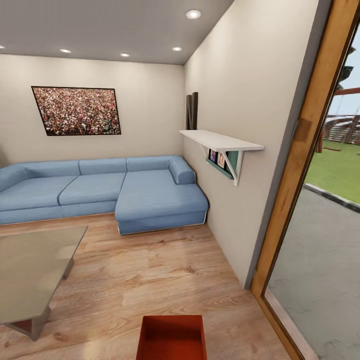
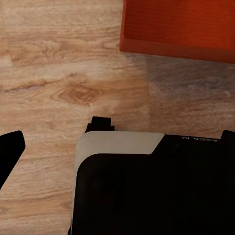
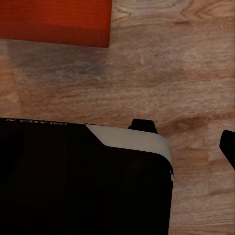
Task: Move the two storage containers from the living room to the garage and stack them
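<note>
Grippers' spread impossible to tell; orange-red storage container [image 1: 172,337] on wood-plank floor [image 1: 150,270], near blue sofa [image 1: 100,187].

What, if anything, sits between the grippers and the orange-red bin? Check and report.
Nothing visible does. In both wrist views only bare wood-plank floor lies between the robot's base and the storage container. In the head view the container stands apart from the glass-topped table.

An orange-red storage container [image 1: 172,337] sits on light wood-plank floor [image 1: 150,270]. Beyond it, a blue sectional sofa [image 1: 100,192] lines beige walls [image 1: 240,90], under a speckled, possibly crowd-patterned picture [image 1: 76,110].
</note>
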### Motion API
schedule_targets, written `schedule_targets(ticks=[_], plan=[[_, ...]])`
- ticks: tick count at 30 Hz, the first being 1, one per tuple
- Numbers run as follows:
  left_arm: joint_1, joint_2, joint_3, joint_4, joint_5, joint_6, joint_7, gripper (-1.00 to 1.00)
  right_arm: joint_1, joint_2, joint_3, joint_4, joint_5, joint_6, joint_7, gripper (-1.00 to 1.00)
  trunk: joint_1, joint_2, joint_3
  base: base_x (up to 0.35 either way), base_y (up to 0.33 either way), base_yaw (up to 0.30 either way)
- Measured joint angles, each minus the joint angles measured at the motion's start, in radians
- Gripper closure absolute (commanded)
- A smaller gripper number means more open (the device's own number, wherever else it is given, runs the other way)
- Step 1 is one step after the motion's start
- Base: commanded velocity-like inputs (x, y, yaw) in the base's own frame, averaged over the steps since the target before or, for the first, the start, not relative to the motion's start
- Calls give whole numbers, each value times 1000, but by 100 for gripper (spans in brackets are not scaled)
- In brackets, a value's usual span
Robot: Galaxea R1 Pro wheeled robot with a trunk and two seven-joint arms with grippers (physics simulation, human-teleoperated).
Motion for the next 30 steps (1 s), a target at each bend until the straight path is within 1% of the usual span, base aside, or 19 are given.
schedule_targets(ticks=[10, 16, 20, 25, 30], plan=[[0, 0, 0, 0, 0, 0, 0, -100, 0, 0, 0, 0, 0, -1, 0, -100, 0, 0, 0, 0, 0, 7], [0, 0, 0, 0, 0, 0, 0, -100, 0, 0, -1, 0, 0, -4, 0, -100, 0, 0, 0, 0, 0, 179], [0, -2, 0, 0, -1, 0, 0, -100, 0, 0, -2, 0, 0, -4, 0, -100, 0, 0, 0, 0, 7, 74], [0, -4, 0, 0, -1, 0, 0, -100, 0, 0, -2, 0, 0, -5, 0, -100, 0, 0, 0, 0, 169, 11], [0, -4, 0, 0, -2, 0, 0, -100, 0, 0, -2, 0, 0, -5, 0, -100, 0, 0, 0, 0, 36, 1]])
